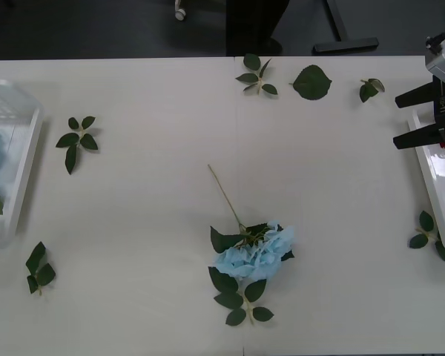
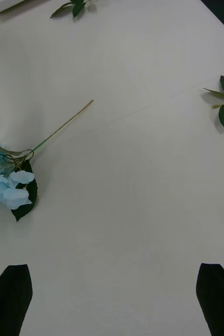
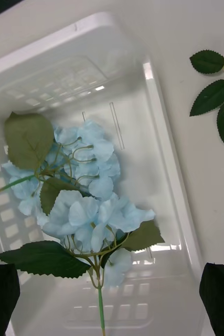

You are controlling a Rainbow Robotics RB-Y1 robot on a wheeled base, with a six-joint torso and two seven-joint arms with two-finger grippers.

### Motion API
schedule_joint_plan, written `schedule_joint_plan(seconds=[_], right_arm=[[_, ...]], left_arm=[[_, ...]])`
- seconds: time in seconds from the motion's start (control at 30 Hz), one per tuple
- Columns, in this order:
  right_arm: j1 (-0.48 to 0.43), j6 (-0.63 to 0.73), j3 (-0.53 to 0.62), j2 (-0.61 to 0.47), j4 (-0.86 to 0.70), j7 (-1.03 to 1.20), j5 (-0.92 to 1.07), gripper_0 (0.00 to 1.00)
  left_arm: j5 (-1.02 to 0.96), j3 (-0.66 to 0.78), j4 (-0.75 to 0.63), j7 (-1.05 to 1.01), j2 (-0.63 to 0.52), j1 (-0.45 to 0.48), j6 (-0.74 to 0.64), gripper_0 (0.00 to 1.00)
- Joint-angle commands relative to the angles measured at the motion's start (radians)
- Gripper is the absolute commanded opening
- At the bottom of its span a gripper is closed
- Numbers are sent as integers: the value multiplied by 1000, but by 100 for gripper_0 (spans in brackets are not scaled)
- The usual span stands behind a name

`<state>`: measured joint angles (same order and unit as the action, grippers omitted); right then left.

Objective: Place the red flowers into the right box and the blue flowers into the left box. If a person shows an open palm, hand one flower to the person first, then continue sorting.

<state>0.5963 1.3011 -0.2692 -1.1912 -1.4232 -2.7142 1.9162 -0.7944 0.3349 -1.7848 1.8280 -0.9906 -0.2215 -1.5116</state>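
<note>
The right gripper (image 1: 421, 116) is hanging with fingers spread and empty over the right box (image 1: 439, 194). The left gripper (image 3: 112, 299) is hovering spread over the left box (image 3: 167, 157), where blue hydrangeas (image 3: 91, 210) are lying. One blue hydrangea (image 1: 256, 254) is lying mid-table (image 1: 156, 208).

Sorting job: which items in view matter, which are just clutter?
Job:
blue flower on the table
blue flowers in the left box
left box
right box
right gripper, open, above the right box

Clutter:
loose leaf sprigs
single leaf
</note>
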Motion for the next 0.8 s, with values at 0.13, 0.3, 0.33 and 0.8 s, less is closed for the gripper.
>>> schedule_joint_plan(seconds=[0.13, 0.3, 0.33, 0.8], right_arm=[[-9, 4, 8, -13, -22, 9, 3, 91], [-9, 6, 7, -13, -22, 9, 3, 91], [-9, 7, 7, -13, -23, 9, 3, 91], [-9, 7, 7, -10, -25, 9, 14, 91]], left_arm=[[408, -387, -297, 106, 20, -76, -79, 100], [567, -583, -346, 272, 76, -157, -104, 100], [578, -613, -344, 310, 90, -179, -110, 100], [475, -827, -318, 672, 193, -384, -108, 100]])
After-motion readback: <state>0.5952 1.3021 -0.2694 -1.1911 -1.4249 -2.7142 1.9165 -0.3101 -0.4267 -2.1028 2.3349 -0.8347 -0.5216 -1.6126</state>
